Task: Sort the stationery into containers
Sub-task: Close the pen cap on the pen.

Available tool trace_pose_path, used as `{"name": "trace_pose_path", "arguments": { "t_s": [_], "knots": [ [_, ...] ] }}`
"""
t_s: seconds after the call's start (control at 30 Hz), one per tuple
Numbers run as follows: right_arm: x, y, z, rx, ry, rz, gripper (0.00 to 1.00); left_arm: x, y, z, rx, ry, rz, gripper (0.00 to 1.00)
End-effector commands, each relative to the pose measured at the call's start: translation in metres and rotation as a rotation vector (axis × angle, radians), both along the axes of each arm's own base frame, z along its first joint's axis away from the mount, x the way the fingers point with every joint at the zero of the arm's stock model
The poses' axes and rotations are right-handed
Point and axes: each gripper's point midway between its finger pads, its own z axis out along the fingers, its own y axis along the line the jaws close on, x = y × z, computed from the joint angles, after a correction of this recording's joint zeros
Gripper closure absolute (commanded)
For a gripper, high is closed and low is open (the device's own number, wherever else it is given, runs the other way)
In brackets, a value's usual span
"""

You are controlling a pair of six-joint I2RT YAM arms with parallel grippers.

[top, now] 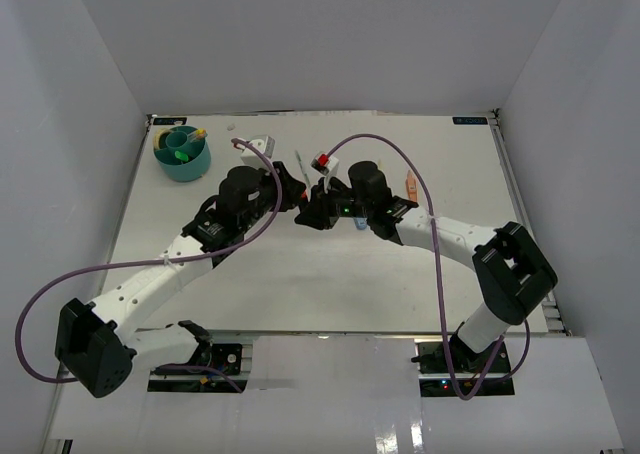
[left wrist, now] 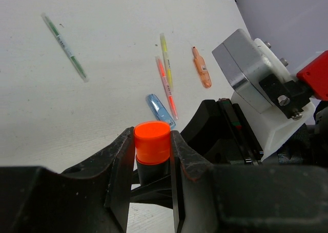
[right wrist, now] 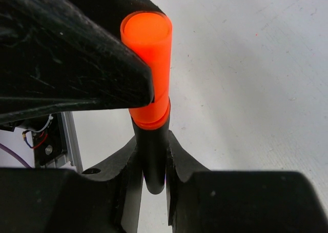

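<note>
My left gripper [left wrist: 152,163] is closed on the orange cap of the highlighter [left wrist: 151,139], my right gripper [right wrist: 152,174] on its black barrel (light, stiff, slick; I judge the barrel the safer hold). It hangs above the bench [top: 300,284]; the cup [top: 183,156] stands far left.

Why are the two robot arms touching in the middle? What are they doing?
Both arms hold one orange-capped highlighter. The left end effector clamps its orange cap, and the right end effector grips its black body, so it may be a handover. A blue highlighter and thin pens lie on the table. The teal organiser stands in the far left corner.
</note>
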Motion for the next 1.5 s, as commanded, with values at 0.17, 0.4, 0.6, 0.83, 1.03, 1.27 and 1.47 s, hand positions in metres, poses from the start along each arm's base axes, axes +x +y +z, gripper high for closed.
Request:
{"name": "trace_pose_path", "arguments": {
  "t_s": [0.17,0.4,0.6,0.83,1.03,1.27,1.47],
  "knots": [
    [0.021,-0.001,0.107,0.232,-0.317,-0.036,0.92,-0.029,-0.011,-0.018,0.078,0.037,-0.09,0.75],
    [0.021,-0.006,0.125,0.284,-0.38,-0.011,0.92,-0.04,-0.027,-0.026,0.102,0.048,-0.16,0.77],
    [0.015,-0.008,0.132,0.292,-0.398,0.043,0.92,-0.043,-0.028,-0.03,0.164,0.025,-0.195,0.79],
    [0.01,-0.012,0.131,0.281,-0.418,0.098,0.92,-0.041,-0.025,-0.028,0.228,0.016,-0.21,0.8],
    [0.012,-0.014,0.127,0.272,-0.415,0.099,0.92,-0.043,-0.025,-0.033,0.251,0.031,-0.211,0.81],
    [0.015,-0.014,0.141,0.289,-0.446,0.1,0.92,-0.05,-0.032,-0.046,0.201,0.111,-0.205,0.86],
    [0.017,-0.016,0.16,0.314,-0.487,0.094,0.92,-0.057,-0.037,-0.064,0.185,0.177,-0.2,0.91]
  ]
}}
